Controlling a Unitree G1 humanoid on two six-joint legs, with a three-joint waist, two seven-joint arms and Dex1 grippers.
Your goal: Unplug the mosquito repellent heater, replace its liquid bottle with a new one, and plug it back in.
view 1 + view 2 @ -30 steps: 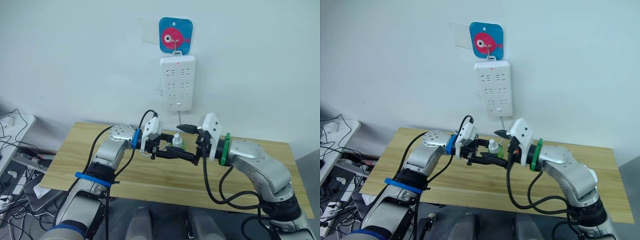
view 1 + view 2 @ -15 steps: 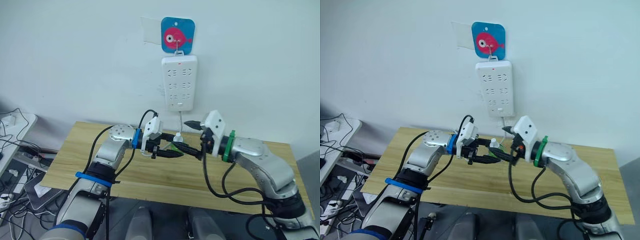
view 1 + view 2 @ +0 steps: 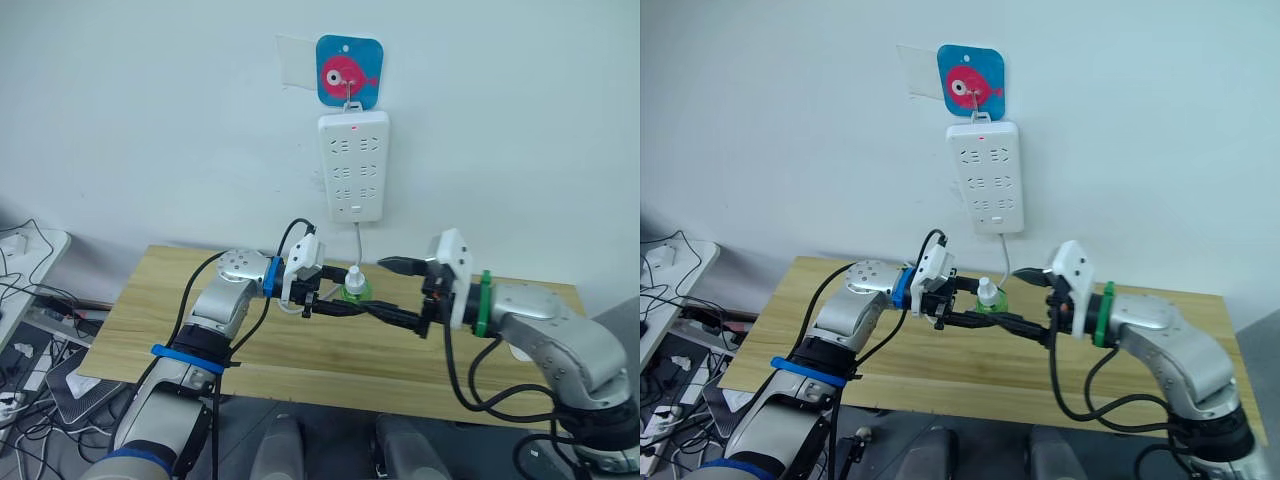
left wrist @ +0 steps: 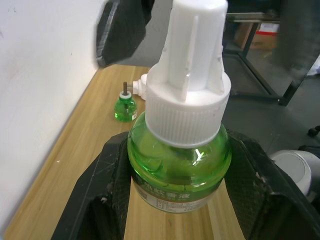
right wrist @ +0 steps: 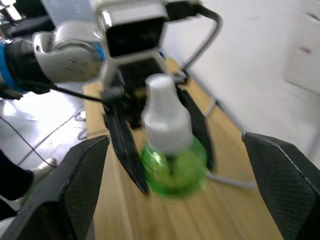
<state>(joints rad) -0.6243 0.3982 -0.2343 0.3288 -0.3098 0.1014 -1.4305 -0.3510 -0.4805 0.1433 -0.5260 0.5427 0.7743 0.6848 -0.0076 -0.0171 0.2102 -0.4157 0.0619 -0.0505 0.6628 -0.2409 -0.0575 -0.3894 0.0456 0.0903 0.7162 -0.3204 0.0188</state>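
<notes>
The right claw [image 3: 1032, 303], now spread wide, is backing off toward 3 o'clock, leaving the capped green bottle [image 3: 988, 296] clamped in the left claw [image 3: 970, 303] above the worktop [image 3: 890, 350].

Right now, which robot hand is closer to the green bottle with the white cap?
Left. The left gripper is shut on the green bottle; the right gripper is open beside it, not touching.
</notes>
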